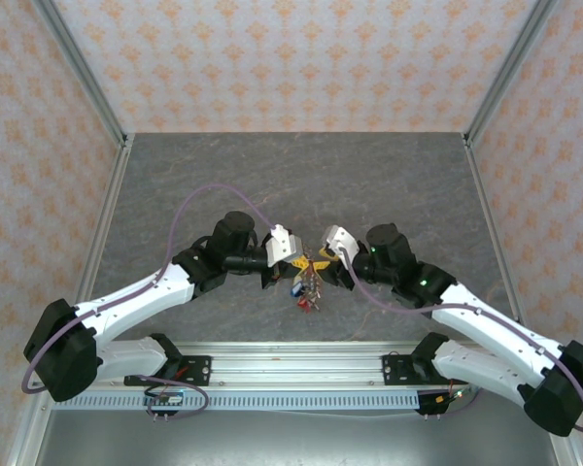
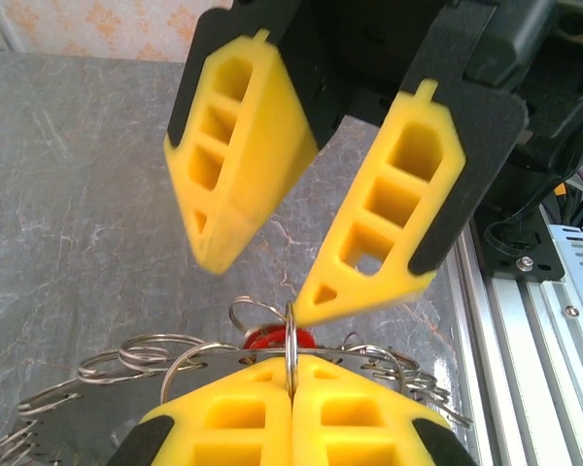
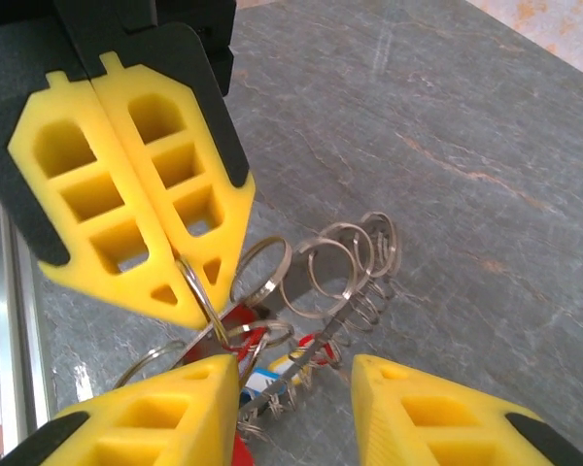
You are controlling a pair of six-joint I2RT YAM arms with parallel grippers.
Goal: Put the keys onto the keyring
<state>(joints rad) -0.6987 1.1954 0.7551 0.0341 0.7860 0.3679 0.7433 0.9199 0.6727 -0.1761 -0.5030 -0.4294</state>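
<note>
Metal: one wire ring (image 2: pixel 290 335) pinched in left gripper (image 2: pixel 291 381), right gripper (image 3: pixel 293 374) partly open.

Counter (image 1: pixel 291 175): grey, stone-veined surface, evenly and softly lit. Back wall (image 1: pixel 291 58), left wall (image 1: pixel 29 146) and right wall (image 1: pixel 554 165): pale panels printed with a repeating peach ornament. Bare metal posts (image 1: pixel 83 68) rise at the two far corners. A slotted aluminium rail (image 1: pixel 301 367) runs along the counter's near edge; metal strips (image 1: pixel 105 218) border its left and right sides.
</note>
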